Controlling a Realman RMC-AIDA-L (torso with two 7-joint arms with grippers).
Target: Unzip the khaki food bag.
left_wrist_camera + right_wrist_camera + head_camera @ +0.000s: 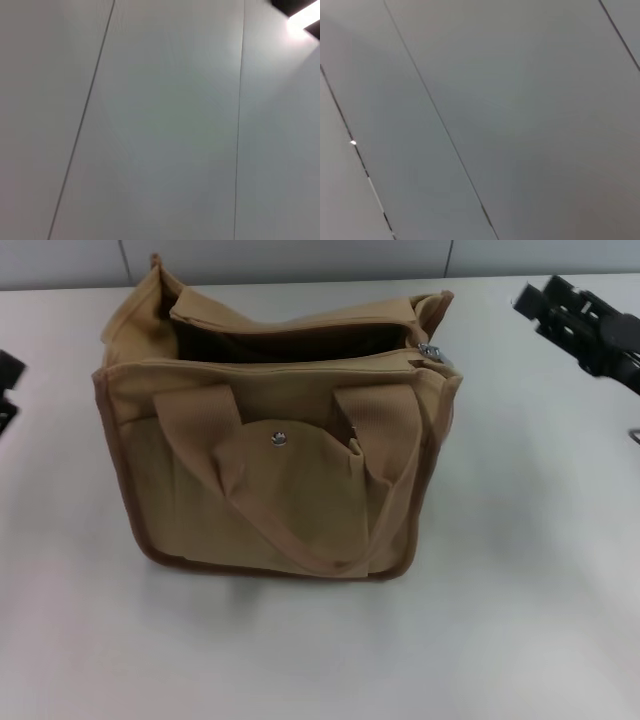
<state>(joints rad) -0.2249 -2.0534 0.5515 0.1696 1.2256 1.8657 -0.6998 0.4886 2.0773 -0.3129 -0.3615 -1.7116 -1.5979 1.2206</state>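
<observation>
The khaki food bag (pixel 275 450) stands on the white table in the head view, a boxy tan tote with brown-piped edges. Its top gapes open and shows a dark inside. The silver zipper pull (pixel 431 352) sits at the bag's right end. Two webbing handles hang down over the front pocket flap, which has a metal snap (pixel 279 438). My right gripper (pixel 545 298) is raised at the far right, apart from the bag. My left gripper (pixel 6 390) shows only as a black edge at the far left. Both wrist views show grey panelled wall, the left one also a bright light in its top right corner.
The white table (pixel 520 570) runs all round the bag, with a grey wall behind its far edge. A small metal part (pixel 634 435) shows at the right edge.
</observation>
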